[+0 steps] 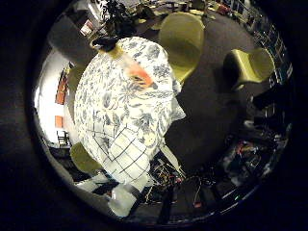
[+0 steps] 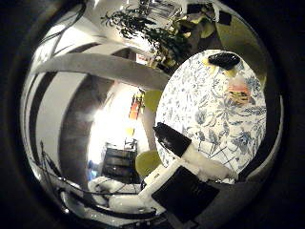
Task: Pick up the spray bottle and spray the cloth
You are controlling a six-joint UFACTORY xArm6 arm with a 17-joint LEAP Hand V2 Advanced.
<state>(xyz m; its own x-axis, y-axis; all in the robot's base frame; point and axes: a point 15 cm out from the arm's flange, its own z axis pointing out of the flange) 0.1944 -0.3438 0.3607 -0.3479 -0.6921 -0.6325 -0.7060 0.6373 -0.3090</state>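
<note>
- Spray bottle [image 1: 130, 65], black-capped, stands blurred on the floral-clothed worktop [image 1: 115, 110]; label unreadable.
- Hand [image 2: 183, 164] at lower frame edge, one of its fingers [image 2: 170, 138] straight, holding nothing.

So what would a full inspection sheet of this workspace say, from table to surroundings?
surface: round table under a blue-and-white floral tablecloth
job's things: clear spray bottle with orange label and yellow-black head near one table edge; white checked cloth at the opposite edge, apart from it
clutter: nothing seen
grippers: white and black right hand above the table, holding nothing, its visible finger straight
cables: nothing seen on the tablecloth
surroundings: yellow-green moulded chairs on dark carpet; leafy plants
</note>
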